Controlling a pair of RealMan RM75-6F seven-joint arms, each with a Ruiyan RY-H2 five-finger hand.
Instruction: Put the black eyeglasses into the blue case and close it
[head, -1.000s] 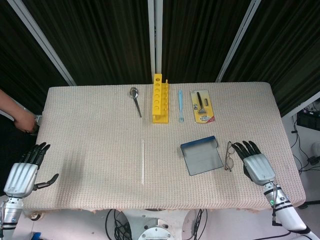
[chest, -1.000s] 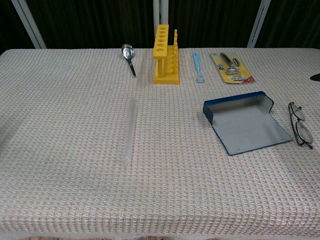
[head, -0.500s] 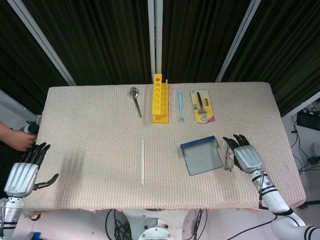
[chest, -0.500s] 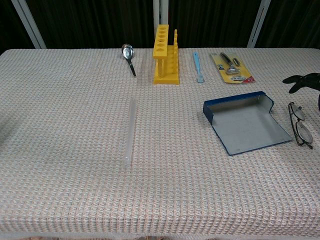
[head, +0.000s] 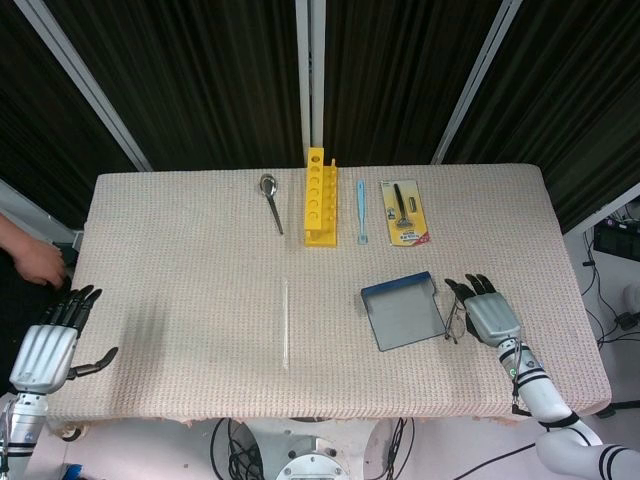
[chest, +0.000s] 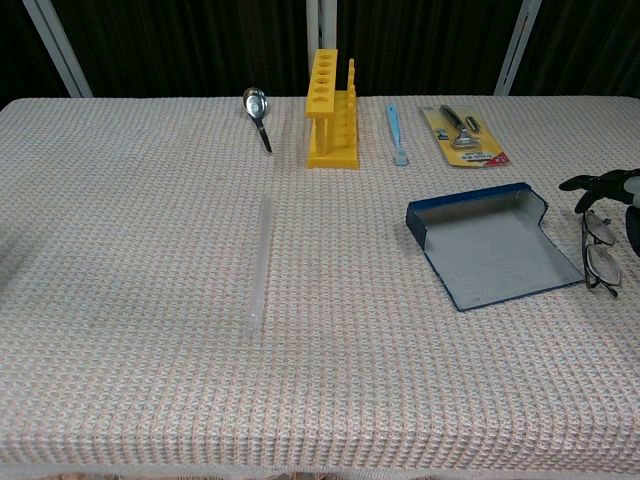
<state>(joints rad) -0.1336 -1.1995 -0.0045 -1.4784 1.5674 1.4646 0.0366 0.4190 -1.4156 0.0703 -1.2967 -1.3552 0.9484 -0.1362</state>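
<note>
The blue case (head: 403, 312) lies open on the right half of the table, its grey inside facing up; the chest view shows the case (chest: 495, 248) too. The black eyeglasses (head: 452, 320) lie folded just to its right, close to its edge. My right hand (head: 490, 318) hovers over their right side with fingers spread and stretched forward, and I cannot tell if it touches them. In the chest view only its dark fingertips (chest: 603, 183) show above the eyeglasses (chest: 598, 252). My left hand (head: 48, 345) hangs open off the table's left edge, holding nothing.
At the back stand a yellow rack (head: 320, 197), a spoon (head: 270, 200), a light blue tool (head: 362, 210) and a packaged razor (head: 404, 212). A clear tube (head: 285, 322) lies mid-table. A person's hand (head: 35, 262) is at the far left edge.
My right hand has moved left and forward from the table's right edge to sit over the eyeglasses. The eyeglasses have shifted slightly towards the case. The left hand has stayed still.
</note>
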